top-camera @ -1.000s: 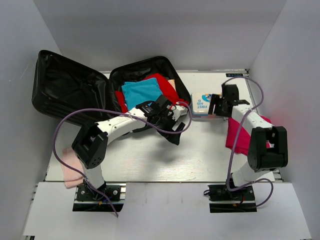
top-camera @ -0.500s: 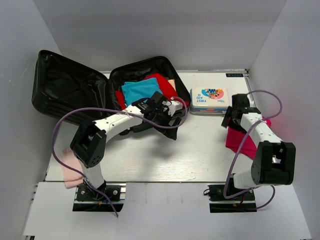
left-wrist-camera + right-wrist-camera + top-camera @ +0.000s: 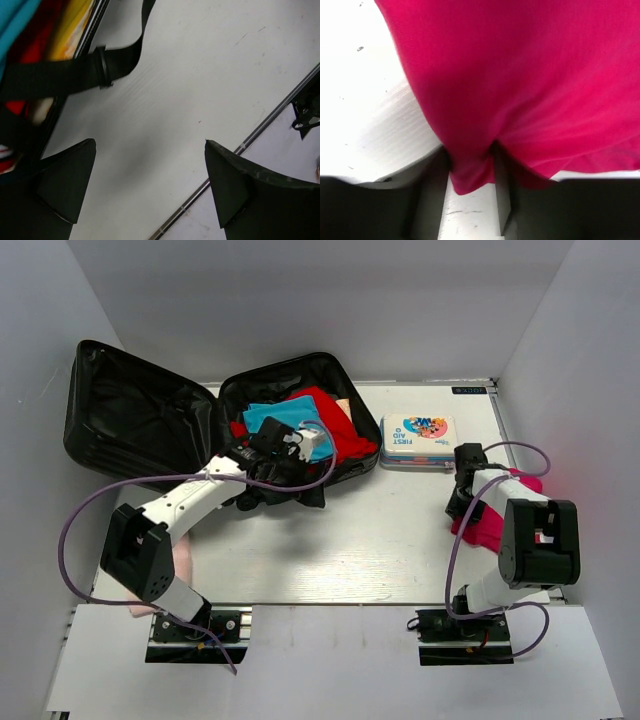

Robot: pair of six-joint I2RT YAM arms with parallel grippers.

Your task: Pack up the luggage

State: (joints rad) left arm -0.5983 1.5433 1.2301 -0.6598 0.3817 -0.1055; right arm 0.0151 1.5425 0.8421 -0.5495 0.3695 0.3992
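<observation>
The luggage (image 3: 130, 420) is seen lying open at 10 o'clock on the white surface (image 3: 380, 540), its 2 halves spread apart. The lid half is tilted up toward 9 o'clock and is lined with shiny black fabric. The base half is rimmed in black and is filled with a teal cloth (image 3: 275, 418) and a red cloth (image 3: 335, 425). A black strap (image 3: 60, 77) with a buckle is draped over its near edge.

The left fingers (image 3: 240, 185) are spread wide and released, with nothing held; they are hung over the surface just beside that near edge. At 3 o'clock a magenta cloth (image 3: 530, 75) lies between the right fingers (image 3: 432, 200), which are still closing on a fold of it. A first-aid tin (image 3: 418, 440) is set at 1 o'clock, apart from the luggage.
</observation>
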